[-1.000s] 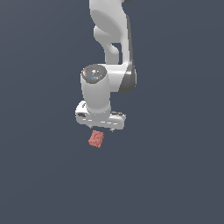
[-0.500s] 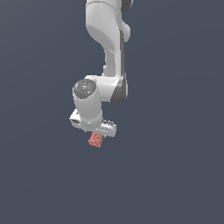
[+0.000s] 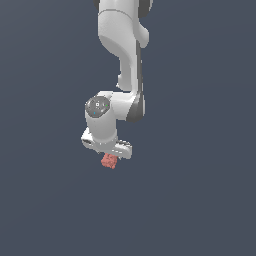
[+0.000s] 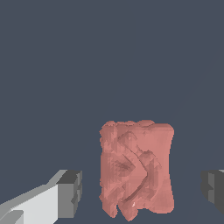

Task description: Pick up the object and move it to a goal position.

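Note:
The object [image 3: 108, 161] is a small salmon-red rough chunk directly under the white gripper [image 3: 107, 154] in the exterior view. In the wrist view the object [image 4: 136, 170] stands between the two grey fingertips [image 4: 70, 192], with a gap of dark ground on each side of it. The gripper [image 4: 142, 190] is open around the object and neither pad touches it. The second pad [image 4: 213, 187] shows only at the frame's edge. I cannot tell from the exterior view whether the object rests on the ground.
The ground is a plain dark blue-grey surface [image 3: 200, 200] with no other object in view. The white arm [image 3: 122, 50] rises from the gripper to the top edge of the exterior view.
The gripper has moved down and to the exterior view's left, ending over the object. The object has stayed in place.

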Available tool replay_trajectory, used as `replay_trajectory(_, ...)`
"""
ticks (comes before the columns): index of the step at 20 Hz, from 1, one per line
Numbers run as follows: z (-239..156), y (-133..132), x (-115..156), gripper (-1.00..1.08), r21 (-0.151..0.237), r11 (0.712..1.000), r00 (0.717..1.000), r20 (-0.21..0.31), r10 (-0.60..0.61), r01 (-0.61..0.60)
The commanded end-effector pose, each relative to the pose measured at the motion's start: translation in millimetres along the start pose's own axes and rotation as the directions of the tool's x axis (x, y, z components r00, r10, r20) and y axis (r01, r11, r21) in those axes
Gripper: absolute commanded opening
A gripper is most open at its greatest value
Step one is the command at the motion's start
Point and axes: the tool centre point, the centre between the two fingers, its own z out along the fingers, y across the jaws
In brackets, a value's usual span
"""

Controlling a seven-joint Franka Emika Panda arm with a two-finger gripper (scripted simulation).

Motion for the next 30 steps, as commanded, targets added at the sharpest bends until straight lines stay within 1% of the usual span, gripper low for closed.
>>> replay_trajectory(1,14.6,0.5,-0.9,1.00,0.000,1.000,1.000,0.001,0.001,-0.001)
replay_trajectory(5,30.4,0.8,-0.9,1.00,0.000,1.000,1.000,0.001,0.002,-0.002)
replay_trajectory(9,33.4,0.5,0.3,1.00,0.000,1.000,1.000,0.001,0.002,-0.002)
replay_trajectory(10,33.4,0.5,0.3,-1.00,0.000,1.000,1.000,0.001,0.002,-0.002)
replay_trajectory(22,31.9,0.7,0.7,-1.00,0.000,1.000,1.000,0.001,0.002,-0.002)
replay_trajectory(26,20.6,2.1,2.7,-1.00,0.000,1.000,1.000,0.001,0.002,-0.002)
replay_trajectory(30,-1.3,4.9,6.6,-1.00,0.000,1.000,1.000,0.001,0.002,-0.002)
